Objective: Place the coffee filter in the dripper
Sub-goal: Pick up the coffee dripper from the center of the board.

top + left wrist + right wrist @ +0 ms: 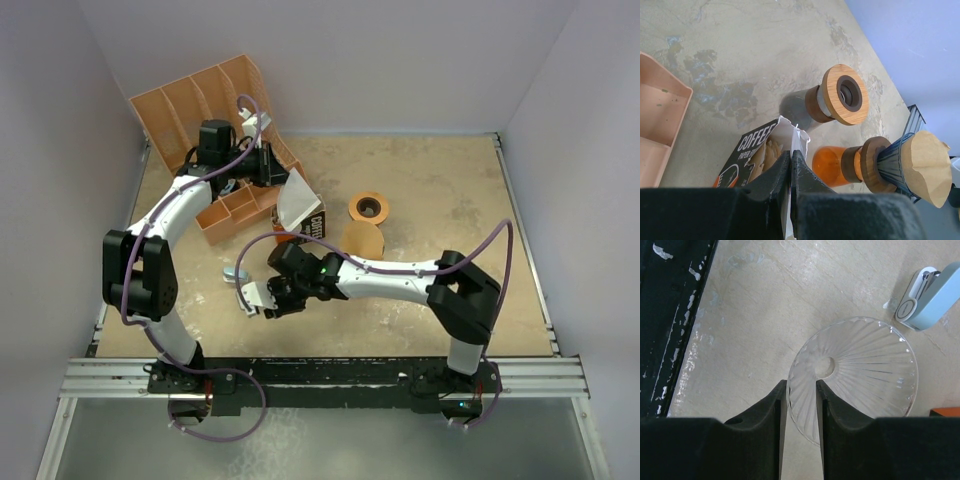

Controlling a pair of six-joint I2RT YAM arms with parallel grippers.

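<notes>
The left gripper [791,156] is clenched on the torn white flap of the box [746,150], holding the top agape. Tan filters [767,152] stand packed inside the box, just behind the fingertips, at the lower middle of the left wrist view. From above, the box [313,222] sits left of centre, hard against the corner of the orange tray [200,100], and its flap stands up toward the left gripper [280,178]

The right gripper [801,385] has its jaws narrowly apart, one on each side of the rim of the glass dripper [865,370]. The glass wall runs between them, but I cannot tell whether they pinch it or only straddle it. The dripper is clear and ribbed with a round hole at its centre, and it fills the middle right of the right wrist view. In the top view the right gripper [265,298] and the glass dripper [250,296] lie below and left of the box, well apart from it

A pale blue gadget [932,292] lies at the upper right of the right wrist view, near the glass rim but apart from it

To the right of the box stands a grey canister [840,97] with a wooden lid. Below it in the frame is an orange carafe [832,165] carrying a blue dripper [892,162], in which a brown paper cone [925,167] sits
</notes>
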